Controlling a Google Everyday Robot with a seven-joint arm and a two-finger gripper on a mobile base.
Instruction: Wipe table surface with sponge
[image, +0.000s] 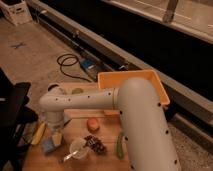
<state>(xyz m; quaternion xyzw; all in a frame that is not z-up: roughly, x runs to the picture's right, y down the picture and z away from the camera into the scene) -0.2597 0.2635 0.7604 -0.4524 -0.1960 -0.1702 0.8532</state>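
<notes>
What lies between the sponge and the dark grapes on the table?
A clear cup stands between them, in the camera view; the gripper hangs just above the sponge.

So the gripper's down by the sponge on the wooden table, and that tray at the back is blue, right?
Not blue: the camera view shows the tray is orange. The gripper is indeed down by the sponge on the wooden table.

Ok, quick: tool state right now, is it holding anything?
Tool: cannot be told whether it grips anything. It hangs low over the left side of the table, just above the sponge.
</notes>
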